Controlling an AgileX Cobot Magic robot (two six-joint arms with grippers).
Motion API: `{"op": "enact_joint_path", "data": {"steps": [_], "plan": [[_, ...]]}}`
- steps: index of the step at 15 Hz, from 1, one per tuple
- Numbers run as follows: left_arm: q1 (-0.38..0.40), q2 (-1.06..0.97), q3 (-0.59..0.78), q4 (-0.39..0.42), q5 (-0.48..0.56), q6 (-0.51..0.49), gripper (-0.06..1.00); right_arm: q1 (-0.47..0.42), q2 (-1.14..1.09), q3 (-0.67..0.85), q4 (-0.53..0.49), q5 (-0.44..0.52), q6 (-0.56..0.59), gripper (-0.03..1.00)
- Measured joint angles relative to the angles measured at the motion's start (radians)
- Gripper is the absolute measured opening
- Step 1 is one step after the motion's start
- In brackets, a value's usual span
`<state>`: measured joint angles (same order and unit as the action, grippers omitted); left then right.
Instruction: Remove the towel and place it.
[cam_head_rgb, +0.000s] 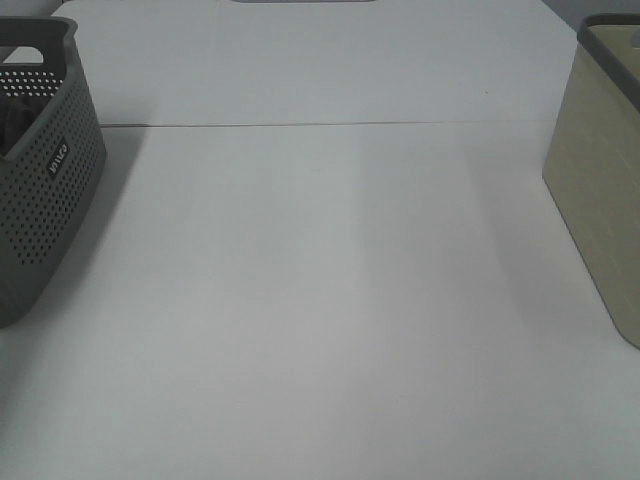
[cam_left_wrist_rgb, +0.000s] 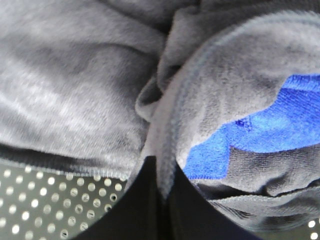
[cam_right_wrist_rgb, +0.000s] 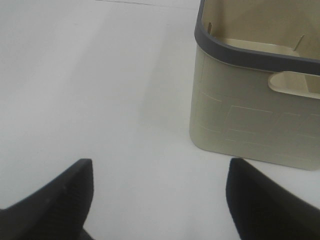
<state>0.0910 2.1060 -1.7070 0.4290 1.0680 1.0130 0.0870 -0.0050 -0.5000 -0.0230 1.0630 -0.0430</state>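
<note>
The dark grey terry towel (cam_left_wrist_rgb: 75, 90) fills the left wrist view, bunched in folds inside the perforated grey basket (cam_left_wrist_rgb: 40, 200). My left gripper (cam_left_wrist_rgb: 161, 195) is down in the basket, its two dark fingers pressed together on a fold of the towel. A blue cloth (cam_left_wrist_rgb: 270, 125) lies tucked among the towel's folds beside that grip. My right gripper (cam_right_wrist_rgb: 160, 200) is open and empty, hovering over the white table beside the beige basket (cam_right_wrist_rgb: 240, 115). Neither gripper shows in the exterior high view, and the towel is partly hidden there.
The grey perforated basket (cam_head_rgb: 50, 180) stands at the table's left edge. The beige basket (cam_head_rgb: 600, 180) with a dark rim stands at the right edge and looks empty in the right wrist view. White table (cam_head_rgb: 320, 300) lies between them.
</note>
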Motion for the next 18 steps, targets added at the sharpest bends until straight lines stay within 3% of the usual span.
{"op": "enact_joint_path", "data": {"steps": [3, 4, 5, 9, 14, 18], "plan": [[0.000, -0.086, -0.021, -0.008, 0.003, -0.136, 0.00, 0.000, 0.000, 0.000, 0.000, 0.000, 0.000, 0.73], [0.000, -0.176, -0.066, -0.049, 0.004, -0.240, 0.00, 0.000, 0.000, 0.000, 0.000, 0.000, 0.000, 0.73], [-0.003, -0.223, -0.077, -0.080, 0.005, -0.263, 0.00, 0.000, 0.000, 0.000, 0.000, 0.000, 0.000, 0.73], [-0.071, -0.396, -0.082, -0.108, 0.007, -0.289, 0.00, 0.000, 0.000, 0.000, 0.000, 0.000, 0.000, 0.73], [-0.169, -0.561, -0.090, -0.074, -0.049, -0.291, 0.00, 0.000, 0.000, 0.000, 0.000, 0.000, 0.000, 0.73], [-0.327, -0.616, -0.190, -0.047, -0.057, -0.292, 0.00, 0.000, 0.000, 0.000, 0.000, 0.000, 0.000, 0.73]]}}
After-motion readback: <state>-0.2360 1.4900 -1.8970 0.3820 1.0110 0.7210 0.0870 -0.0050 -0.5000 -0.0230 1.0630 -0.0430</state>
